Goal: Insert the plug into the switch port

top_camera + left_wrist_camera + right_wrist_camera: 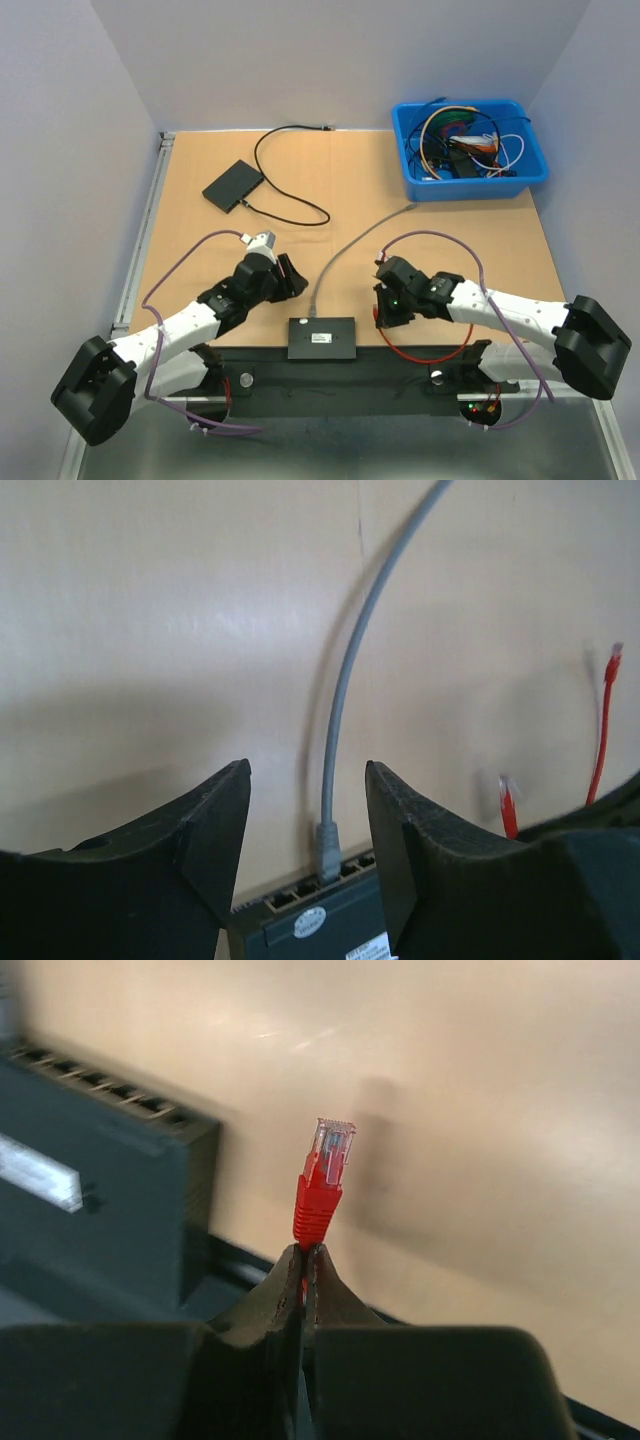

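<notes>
Now, the left gripper (305, 825) hangs wide open and empty, facing the grey cable (338, 710) plugged into the switch (322, 338); right of the switch, the right gripper (305, 1260) pinches the red plug (323, 1180) behind its clear tip, leaving that tip free for a port.

The switch (321, 338) lies on the table (200, 250) between my left claw (290, 275) and my right claw (385, 300). A cable (340, 700) seated in its ports runs away between my left claw's jaws. The plug (325, 1175) sticks out ahead of my right claw, with the switch to its left.
</notes>
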You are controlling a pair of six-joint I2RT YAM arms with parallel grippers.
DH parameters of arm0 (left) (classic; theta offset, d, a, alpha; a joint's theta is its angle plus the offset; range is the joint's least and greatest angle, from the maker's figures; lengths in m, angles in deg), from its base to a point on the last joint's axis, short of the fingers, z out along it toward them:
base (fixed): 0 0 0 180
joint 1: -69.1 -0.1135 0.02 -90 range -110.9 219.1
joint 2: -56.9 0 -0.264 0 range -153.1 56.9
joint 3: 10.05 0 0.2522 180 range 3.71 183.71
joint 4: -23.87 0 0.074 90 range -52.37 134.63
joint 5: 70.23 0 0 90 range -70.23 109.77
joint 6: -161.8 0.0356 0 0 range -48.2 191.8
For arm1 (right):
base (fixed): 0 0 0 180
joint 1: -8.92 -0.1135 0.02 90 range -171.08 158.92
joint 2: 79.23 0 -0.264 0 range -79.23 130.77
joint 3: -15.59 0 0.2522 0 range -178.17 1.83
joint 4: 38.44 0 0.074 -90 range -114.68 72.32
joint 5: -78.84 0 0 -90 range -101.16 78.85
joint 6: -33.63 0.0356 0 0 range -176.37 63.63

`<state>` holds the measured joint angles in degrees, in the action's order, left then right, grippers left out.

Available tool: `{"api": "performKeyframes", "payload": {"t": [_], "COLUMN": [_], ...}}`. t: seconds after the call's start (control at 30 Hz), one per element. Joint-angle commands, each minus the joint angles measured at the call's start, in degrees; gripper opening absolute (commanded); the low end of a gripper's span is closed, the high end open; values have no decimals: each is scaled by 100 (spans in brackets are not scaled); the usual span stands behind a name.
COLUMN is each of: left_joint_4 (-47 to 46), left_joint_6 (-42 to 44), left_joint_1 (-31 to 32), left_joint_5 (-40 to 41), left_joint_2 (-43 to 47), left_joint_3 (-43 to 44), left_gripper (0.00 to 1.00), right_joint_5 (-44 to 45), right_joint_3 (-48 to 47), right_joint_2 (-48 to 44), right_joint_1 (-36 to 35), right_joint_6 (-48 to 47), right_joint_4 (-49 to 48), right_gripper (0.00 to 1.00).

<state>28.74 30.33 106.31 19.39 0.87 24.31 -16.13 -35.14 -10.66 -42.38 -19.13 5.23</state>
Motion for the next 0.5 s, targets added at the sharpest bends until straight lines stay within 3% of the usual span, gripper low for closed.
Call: {"api": "performKeyframes", "payload": {"t": [0.0, 0.3, 0.43, 0.47], "left_joint_4": [141, 159, 632, 1103], "left_joint_6": [-774, -1609, -1741, -1776], "left_joint_1": [558, 1683, 1939, 1930], "left_joint_5": [292, 732, 1362, 1531], "left_joint_2": [57, -321, -67, 108], "left_joint_3": [-240, -460, -382, -242], "left_gripper": [60, 59, 59, 59], "right_joint_5": [278, -100, -21, -30], "right_joint_3": [330, 771, 656, 647], "right_joint_2": [85, 954, 1281, 1325], "right_joint_1": [-326, -1056, -1232, -1267], "right_joint_6": [521, 1207, 1207, 1207], "right_joint_4": [-626, -2296, -2367, -2402], "right_gripper": [0, 1, 1, 0]}}
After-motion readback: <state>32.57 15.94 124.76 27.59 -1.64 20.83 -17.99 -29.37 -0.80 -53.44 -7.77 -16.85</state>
